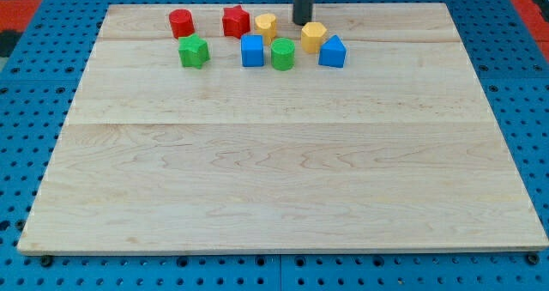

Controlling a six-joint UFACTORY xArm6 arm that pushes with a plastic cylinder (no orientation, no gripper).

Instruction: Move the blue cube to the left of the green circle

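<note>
The blue cube [252, 51] sits near the view's top, directly left of the green circle [283, 55], almost touching it. My tip [302, 23] rests on the board above and right of the green circle, between the yellow heart-like block [266, 26] and the yellow hexagon [313, 37]. It touches no block that I can see.
A red cylinder [181, 23] and red star [236, 21] lie at the top left. A green star-like block [194, 51] sits left of the blue cube. A blue triangular block [333, 51] lies right of the green circle. The wooden board [283, 171] has blue pegboard around it.
</note>
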